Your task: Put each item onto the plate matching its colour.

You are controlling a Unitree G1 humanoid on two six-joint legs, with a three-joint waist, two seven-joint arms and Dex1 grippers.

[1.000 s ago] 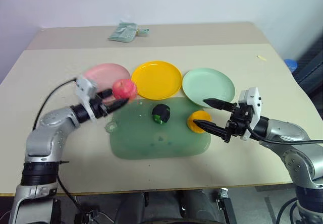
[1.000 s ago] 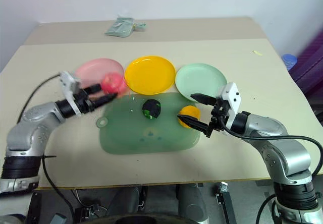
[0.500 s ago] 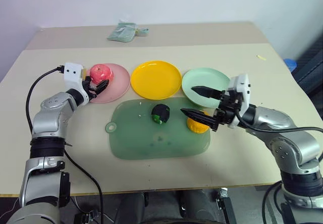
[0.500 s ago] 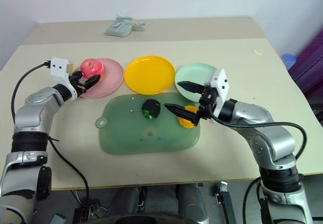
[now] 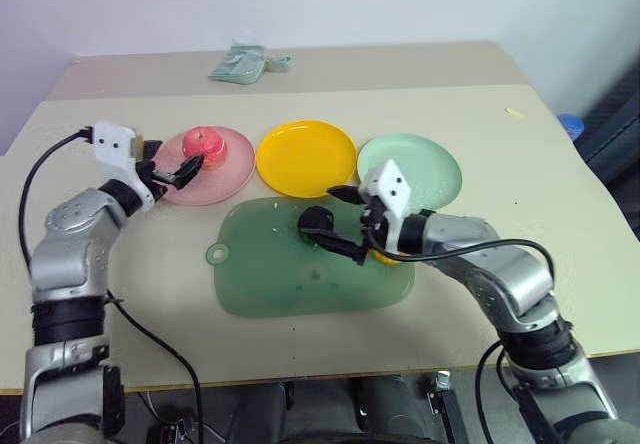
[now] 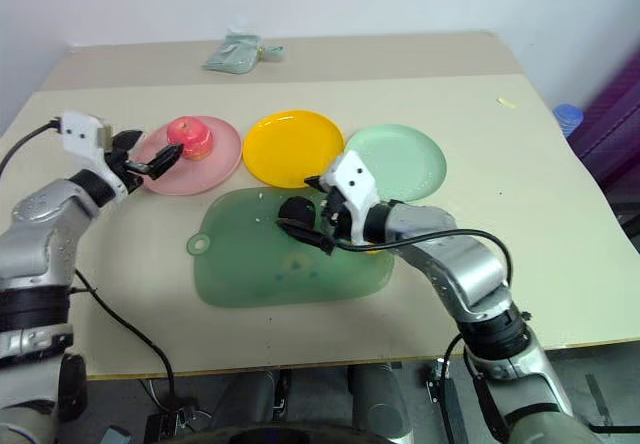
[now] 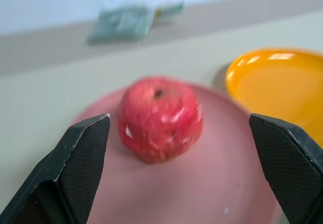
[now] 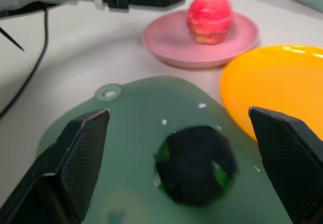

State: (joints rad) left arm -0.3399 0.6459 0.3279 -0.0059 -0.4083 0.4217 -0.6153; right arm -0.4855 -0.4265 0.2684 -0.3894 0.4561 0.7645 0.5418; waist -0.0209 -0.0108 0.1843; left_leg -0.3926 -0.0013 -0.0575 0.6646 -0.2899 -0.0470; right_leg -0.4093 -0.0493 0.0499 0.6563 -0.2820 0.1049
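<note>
The red-pink apple (image 5: 208,142) sits upright on the pink plate (image 5: 225,176). My left gripper (image 5: 185,171) stands open just off the plate's left rim, clear of the apple (image 7: 160,118). The dark green and black ball (image 5: 312,222) lies on the green mat (image 5: 290,284). My right gripper (image 5: 328,216) is open, with one finger on each side of the ball (image 8: 197,166). The orange-yellow fruit (image 5: 383,258) is mostly hidden behind my right hand. The yellow plate (image 5: 305,157) and the mint green plate (image 5: 415,169) hold nothing.
A pale green cloth bundle (image 5: 240,64) lies at the table's far edge. A small pale scrap (image 5: 515,114) sits at the far right. The left arm's black cable (image 5: 40,169) trails over the table's left side.
My left gripper opened, left the apple on the pink plate and drew back to the left. My right gripper swung left from the orange fruit to the dark ball.
</note>
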